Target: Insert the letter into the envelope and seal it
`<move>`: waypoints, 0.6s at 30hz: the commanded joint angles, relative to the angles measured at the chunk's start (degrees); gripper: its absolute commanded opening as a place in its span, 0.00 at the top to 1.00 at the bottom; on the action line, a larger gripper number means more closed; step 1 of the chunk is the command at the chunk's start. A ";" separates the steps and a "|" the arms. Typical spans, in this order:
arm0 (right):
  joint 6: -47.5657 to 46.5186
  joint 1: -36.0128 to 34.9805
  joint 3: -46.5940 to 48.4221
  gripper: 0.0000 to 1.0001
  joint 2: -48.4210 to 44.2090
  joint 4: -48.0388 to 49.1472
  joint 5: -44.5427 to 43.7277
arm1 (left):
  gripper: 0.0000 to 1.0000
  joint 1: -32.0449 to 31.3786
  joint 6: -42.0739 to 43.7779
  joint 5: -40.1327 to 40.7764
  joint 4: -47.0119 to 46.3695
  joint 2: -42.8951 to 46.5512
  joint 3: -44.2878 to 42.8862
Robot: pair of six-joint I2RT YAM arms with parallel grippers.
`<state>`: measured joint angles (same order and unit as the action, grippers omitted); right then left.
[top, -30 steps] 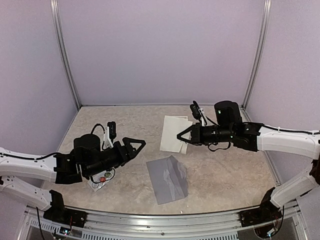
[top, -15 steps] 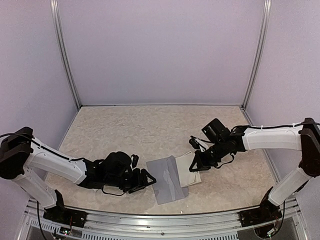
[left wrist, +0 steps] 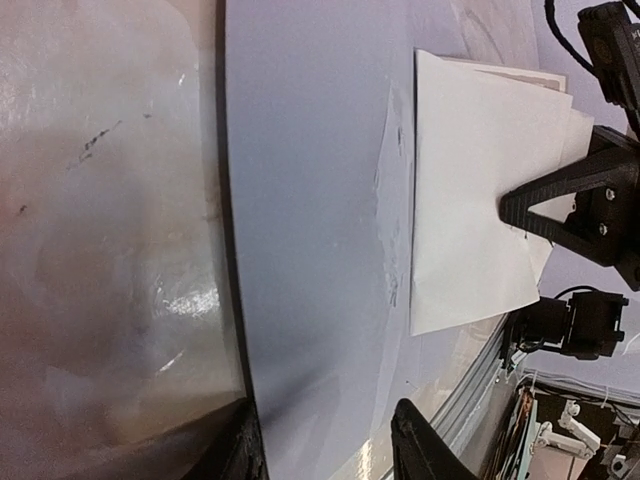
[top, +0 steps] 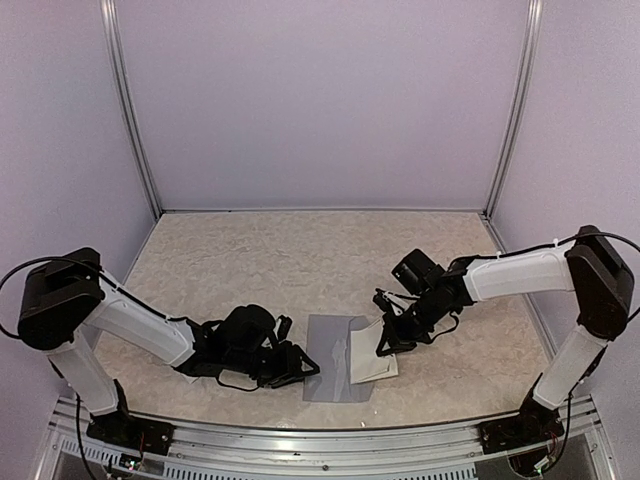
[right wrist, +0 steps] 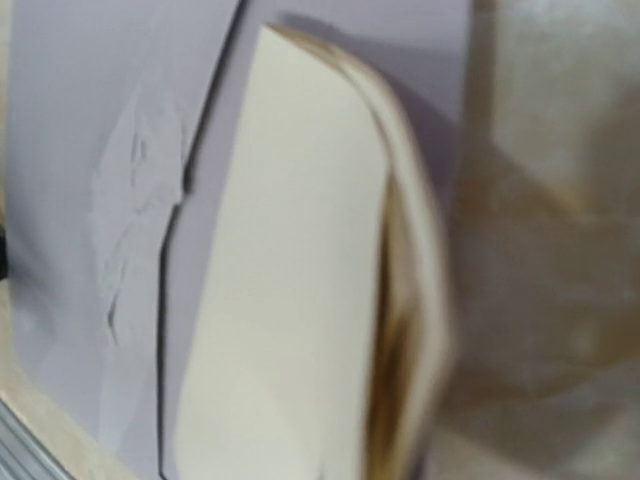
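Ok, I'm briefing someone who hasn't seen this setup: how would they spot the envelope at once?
Find the near edge of the table, at its middle. The envelope lies flat there, at the tips of the left gripper. It is the grey sheet, darker than the cream letter that the right gripper holds over its right side.

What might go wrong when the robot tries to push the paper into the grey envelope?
1. The letter, pinched by the right gripper, looks like several sheets bowing apart at one edge, so they may snag on the envelope instead of sliding in.
2. The left gripper sits at the envelope's opposite edge with its jaws apart, not clamped on it, so the envelope might slide away when the letter pushes on it.
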<state>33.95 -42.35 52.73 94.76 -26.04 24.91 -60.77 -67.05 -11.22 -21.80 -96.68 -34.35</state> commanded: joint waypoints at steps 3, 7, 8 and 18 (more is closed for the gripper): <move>2.95 -0.61 1.31 1.00 3.37 2.74 1.78 | 0.60 0.13 1.94 -1.52 2.91 -2.80 -0.18; 3.98 -1.36 1.35 1.00 4.64 4.73 2.52 | 0.60 0.13 2.55 -1.62 3.23 -2.89 -0.40; 4.15 -1.50 1.47 1.00 5.02 5.22 2.78 | 0.60 0.15 2.72 -1.78 3.25 -3.02 -0.64; 5.08 -3.40 4.12 1.00 8.65 8.74 5.78 | 0.65 0.17 4.99 -2.42 3.93 -4.44 -2.57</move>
<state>38.28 -44.47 55.02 102.02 -20.34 28.34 -60.75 -64.18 -13.28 -21.61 -99.07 -36.62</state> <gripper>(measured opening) 0.004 0.364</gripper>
